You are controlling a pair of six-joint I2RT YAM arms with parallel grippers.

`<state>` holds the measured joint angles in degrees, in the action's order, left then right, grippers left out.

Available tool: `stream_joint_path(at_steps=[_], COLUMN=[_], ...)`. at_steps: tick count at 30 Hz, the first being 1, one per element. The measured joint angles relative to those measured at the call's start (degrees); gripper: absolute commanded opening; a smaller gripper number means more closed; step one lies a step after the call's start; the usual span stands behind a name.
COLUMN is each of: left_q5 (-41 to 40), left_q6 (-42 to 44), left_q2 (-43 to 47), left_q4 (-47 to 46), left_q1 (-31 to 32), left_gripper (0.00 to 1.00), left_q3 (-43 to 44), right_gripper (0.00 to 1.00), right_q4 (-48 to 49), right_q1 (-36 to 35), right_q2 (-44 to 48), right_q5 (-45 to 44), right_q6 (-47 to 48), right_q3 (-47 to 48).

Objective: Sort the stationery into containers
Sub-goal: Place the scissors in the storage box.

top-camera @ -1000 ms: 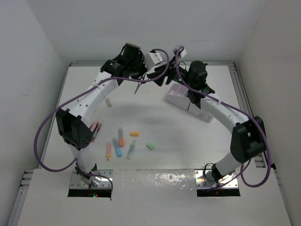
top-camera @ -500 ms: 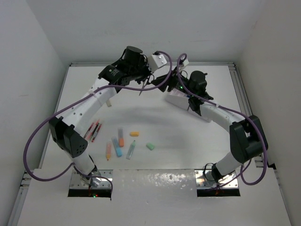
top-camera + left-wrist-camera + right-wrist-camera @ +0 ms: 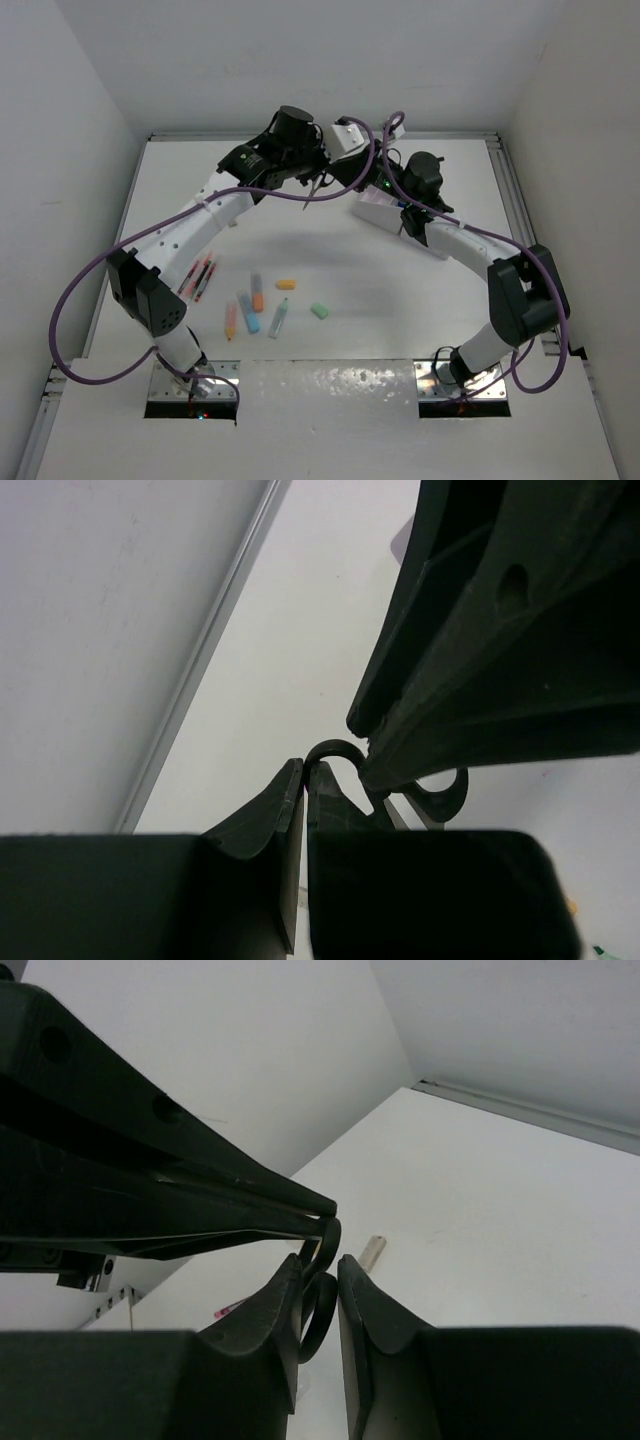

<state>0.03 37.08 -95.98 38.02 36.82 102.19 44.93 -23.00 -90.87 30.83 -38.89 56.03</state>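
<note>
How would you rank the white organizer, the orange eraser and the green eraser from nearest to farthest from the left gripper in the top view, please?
From the left gripper:
1. White organizer, just to its right, at the far side.
2. Orange eraser, in the middle, slightly left.
3. Green eraser, farther toward the near side.

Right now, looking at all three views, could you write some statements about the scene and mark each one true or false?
1. The left gripper has its jaws shut on the scissors. True.
2. The green eraser lies inside the organizer. False: it lies on the table, nearer the arm bases.
3. The right gripper has its jaws around a handle loop of the scissors. True.
4. The pens lie on the right side of the table. False: they lie on the left side, beside the left arm.
</note>
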Motion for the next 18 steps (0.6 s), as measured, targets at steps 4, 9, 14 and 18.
stream_joint_path(at_steps=[4, 9, 14, 18], left_q5=[-0.55, -1.01, -1.62, -3.3], left_q6=[-0.57, -1.49, -2.29, -6.21], left_q2=[0.0, 0.0, 0.0, 0.09], left_q4=[-0.26, -0.5, -0.5, -0.96], left_q1=[0.2, 0.37, 0.57, 0.72], left_gripper=[0.0, 0.0, 0.63, 1.0], left_q3=[0.02, 0.13, 0.13, -0.11], right_gripper=[0.22, 0.0, 0.0, 0.0], right_q4=[-0.26, -0.96, -1.68, -5.25], right_q1=[0.09, 0.02, 0.13, 0.96], right_q2=[-0.17, -0.2, 0.35, 6.71], right_q5=[0.04, 0.02, -1.57, -10.64], right_q6=[-0.28, 0.13, 0.28, 2.08], right_q3=[0.0, 0.0, -0.52, -7.54])
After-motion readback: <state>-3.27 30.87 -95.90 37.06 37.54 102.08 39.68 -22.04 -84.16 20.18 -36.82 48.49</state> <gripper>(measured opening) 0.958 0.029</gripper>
